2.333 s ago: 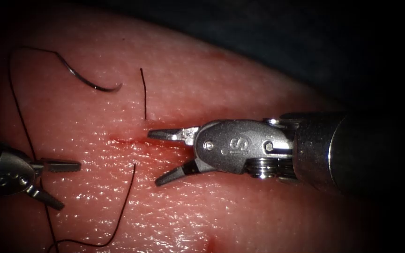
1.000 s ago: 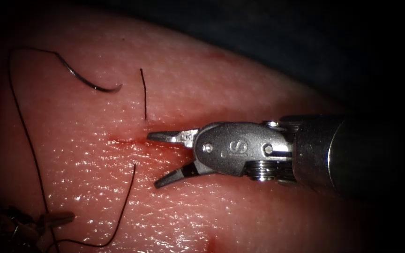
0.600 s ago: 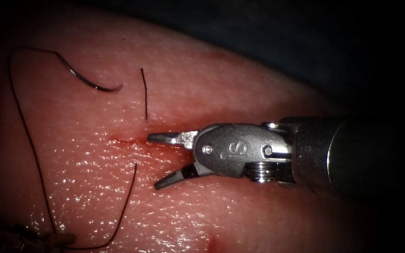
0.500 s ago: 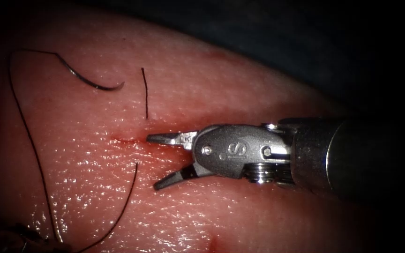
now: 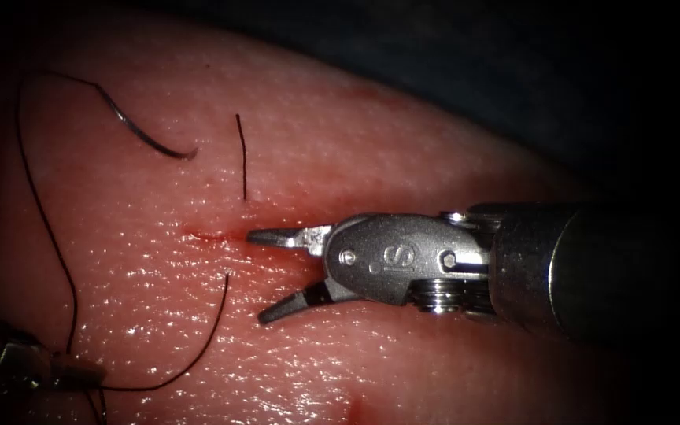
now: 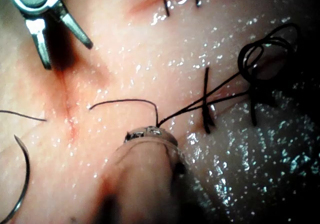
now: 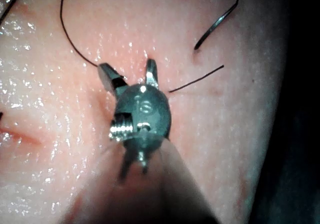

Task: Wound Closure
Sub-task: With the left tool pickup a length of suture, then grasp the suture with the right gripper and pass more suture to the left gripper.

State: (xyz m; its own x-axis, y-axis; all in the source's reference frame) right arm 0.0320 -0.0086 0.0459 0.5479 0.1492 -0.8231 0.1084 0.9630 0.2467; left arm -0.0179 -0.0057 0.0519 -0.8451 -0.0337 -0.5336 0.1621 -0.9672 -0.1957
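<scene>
The right arm's tool (image 5: 269, 275) hovers with its jaws spread wide and holds nothing; its upper tip lies at the end of the cut (image 5: 206, 234), its lower tip just above the tissue (image 5: 403, 142). The left arm's tool (image 5: 80, 371) is far from it, low at the left, with its jaws closed on the thread (image 5: 41, 205); the left wrist view shows the strand leaving its tip.

The needle (image 5: 147, 135) lies free on the tissue, well above and left of the right tool, held by neither tool and not in the tissue. Its long axis runs diagonally, from upper left to lower right, the curve opening upward, the point toward the right tool. A short thread end (image 5: 241, 157) stands just above the right tool's upper tip.

I judge that the thread is being handled while the needle is parked. A next move would call for a careful grasp near the stitch, without pulling the needle along.
</scene>
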